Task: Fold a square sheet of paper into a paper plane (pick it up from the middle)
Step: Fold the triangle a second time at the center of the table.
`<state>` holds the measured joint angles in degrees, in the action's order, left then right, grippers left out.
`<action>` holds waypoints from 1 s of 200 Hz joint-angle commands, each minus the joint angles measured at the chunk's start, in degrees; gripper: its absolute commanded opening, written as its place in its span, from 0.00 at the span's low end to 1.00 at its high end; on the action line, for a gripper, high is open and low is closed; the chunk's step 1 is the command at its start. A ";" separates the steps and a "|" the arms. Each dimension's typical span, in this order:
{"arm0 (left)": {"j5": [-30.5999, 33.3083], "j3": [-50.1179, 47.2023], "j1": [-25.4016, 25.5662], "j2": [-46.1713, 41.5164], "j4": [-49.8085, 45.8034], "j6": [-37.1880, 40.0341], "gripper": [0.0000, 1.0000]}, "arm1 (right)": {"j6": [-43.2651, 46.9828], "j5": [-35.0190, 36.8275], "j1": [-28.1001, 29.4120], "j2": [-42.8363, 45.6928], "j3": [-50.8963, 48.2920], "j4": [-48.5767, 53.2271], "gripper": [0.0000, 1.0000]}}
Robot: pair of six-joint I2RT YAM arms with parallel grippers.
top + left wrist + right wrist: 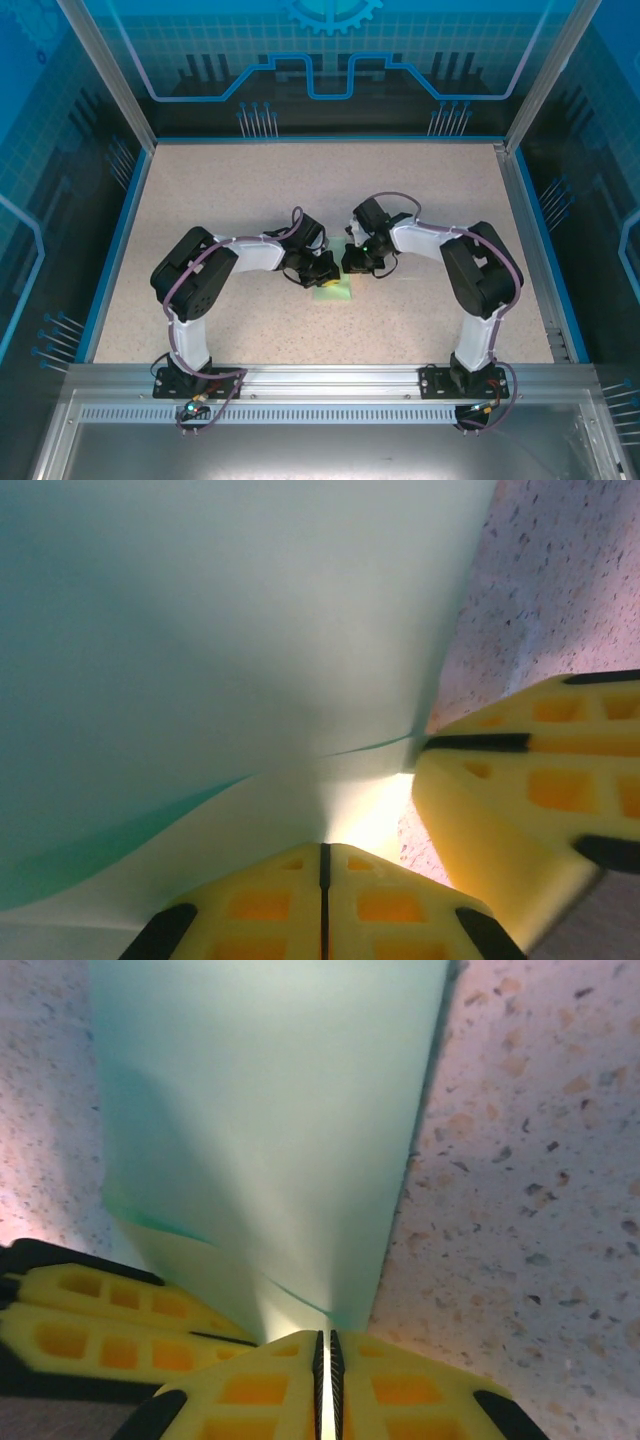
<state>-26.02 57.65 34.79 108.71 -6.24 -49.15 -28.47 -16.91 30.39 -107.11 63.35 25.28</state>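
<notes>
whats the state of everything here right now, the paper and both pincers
square sheet of paper: partly folded, layers overlapping, pinched by the left pincer
left pincer: shut on the square sheet of paper
right pincer: slightly open at the square sheet of paper

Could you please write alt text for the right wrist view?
The right hand is slightly open at the near edge of folded pale green paper over a speckled table. The left hand, also yellow-fingered, sits at lower left.

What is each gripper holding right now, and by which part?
Only the left gripper holds the green sheet of paper; the right holds nothing. The left gripper has its jaws shut on its edge and the right gripper has its jaws slightly open, side by side and close together.
</notes>
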 commanded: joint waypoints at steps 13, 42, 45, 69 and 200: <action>0.17 0.27 0.42 0.08 -2.65 0.98 0.08 | -0.17 -0.11 0.81 -2.22 1.25 0.59 0.13; -0.38 -0.53 0.22 -2.69 -0.27 -0.17 0.09 | -0.03 1.19 0.72 -2.56 0.53 1.22 0.13; -0.35 -0.72 0.15 -3.05 0.38 -0.43 0.09 | -0.01 1.41 0.68 -2.50 0.47 1.30 0.12; 0.49 -1.89 -0.64 -4.55 3.56 -1.88 0.11 | 0.08 2.32 0.63 -2.58 0.02 1.62 0.12; 6.68 -6.23 -1.47 -0.86 2.76 -2.45 0.10 | 0.50 3.73 0.59 -3.36 -0.29 2.14 0.12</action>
<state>-21.26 53.91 33.80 106.02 -2.72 -51.07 -28.45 -16.25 30.39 -108.01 63.55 25.45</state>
